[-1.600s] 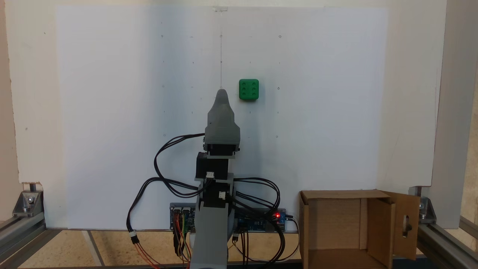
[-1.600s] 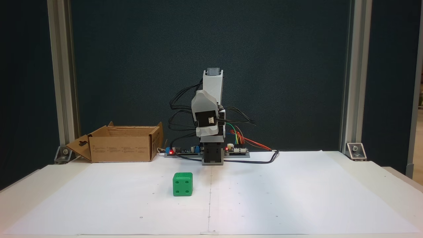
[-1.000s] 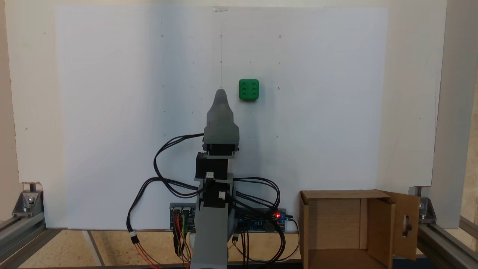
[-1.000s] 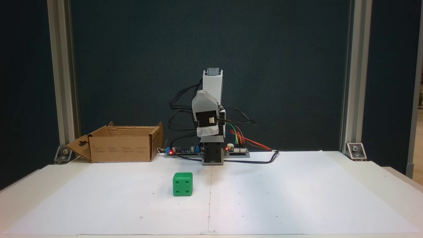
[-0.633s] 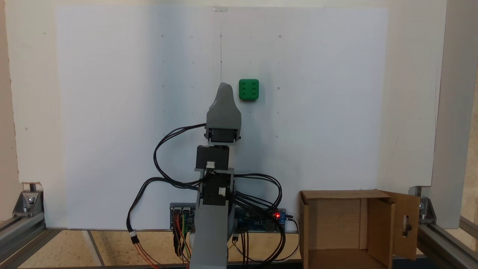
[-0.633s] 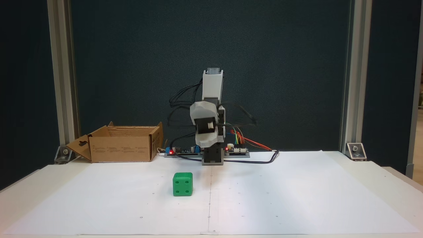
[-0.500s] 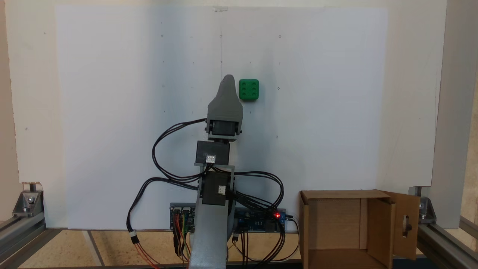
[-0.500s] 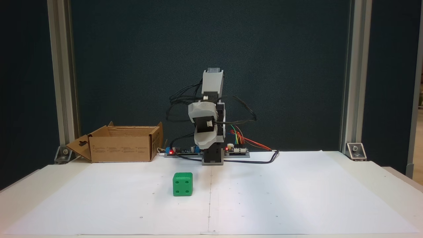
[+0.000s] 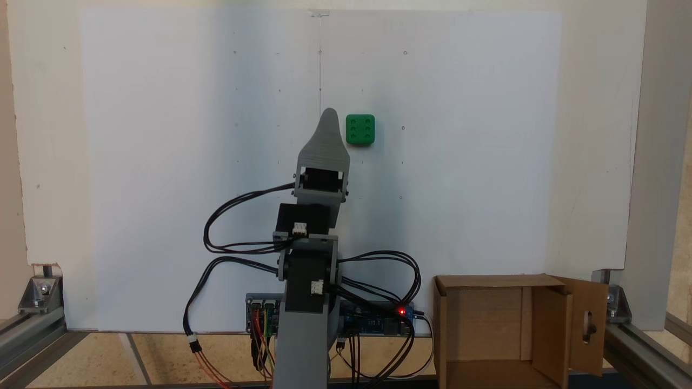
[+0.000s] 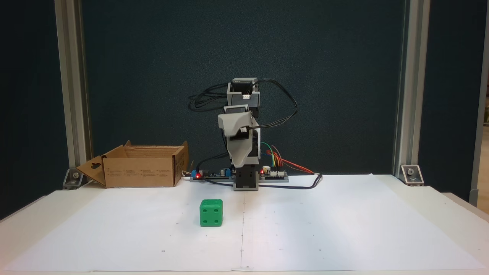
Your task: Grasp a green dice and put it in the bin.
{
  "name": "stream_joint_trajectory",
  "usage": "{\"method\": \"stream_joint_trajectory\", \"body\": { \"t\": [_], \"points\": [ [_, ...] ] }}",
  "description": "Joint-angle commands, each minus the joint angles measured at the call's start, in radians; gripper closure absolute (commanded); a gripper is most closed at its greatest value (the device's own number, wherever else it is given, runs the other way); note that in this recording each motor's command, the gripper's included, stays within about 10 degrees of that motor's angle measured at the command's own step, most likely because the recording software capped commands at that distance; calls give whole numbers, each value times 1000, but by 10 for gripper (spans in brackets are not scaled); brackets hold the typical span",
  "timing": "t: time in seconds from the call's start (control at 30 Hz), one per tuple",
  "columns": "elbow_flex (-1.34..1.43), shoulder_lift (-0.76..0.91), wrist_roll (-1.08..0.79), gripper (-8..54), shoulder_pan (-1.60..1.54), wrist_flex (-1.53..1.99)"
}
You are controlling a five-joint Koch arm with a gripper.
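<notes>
Seen from above in a fixed view, a small bright green plastic dice [image 9: 360, 129] with rounded corners sits six pips up on a large white paper sheet [image 9: 162, 162] covering the table. A grey 3D-printed gripper [image 9: 330, 115] on a hobby arm [image 9: 303, 319] points its single visible tip just left of the dice, not touching it; the jaws lie one behind the other, so whether they are parted or closed cannot be told. A brown corrugated cardboard bin [image 9: 486, 324], flaps open and one side flap cut with a slot handle, stands well away from the dice, at lower right. Black cables [image 9: 227, 237] loop beside the arm, and a circuit board [image 9: 378, 319] with a red light lies at its base.

From the front, in a fixed view, the dice [image 10: 211, 212] rests on the paper sheet [image 10: 344, 229], ahead of the arm [image 10: 244, 114]. The gripper [image 10: 238, 162] hangs behind and above the dice, clear of it, its jaws again indistinguishable. The cardboard bin [image 10: 141, 168] stands behind and left of the dice, against a dark backdrop [image 10: 153, 57] framed by aluminium posts [image 10: 70, 84].
</notes>
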Motion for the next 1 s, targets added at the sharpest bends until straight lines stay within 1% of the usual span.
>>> {"method": "stream_joint_trajectory", "body": {
  "t": [0.0,0.13,0.2,0.33,0.4,0.53,0.67,0.87,0.97],
  "points": [
    [-80,110,-28,25,-2,161],
    [-163,95,-29,25,15,418],
    [-216,40,-29,24,25,540],
    [-371,-118,-31,22,101,727],
    [-479,-229,-34,21,147,788],
    [-615,-368,-92,20,173,857],
    [-690,-468,-164,21,173,867],
    [-715,-540,-353,21,163,867],
    [-724,-568,-390,21,161,865]
  ]
}}
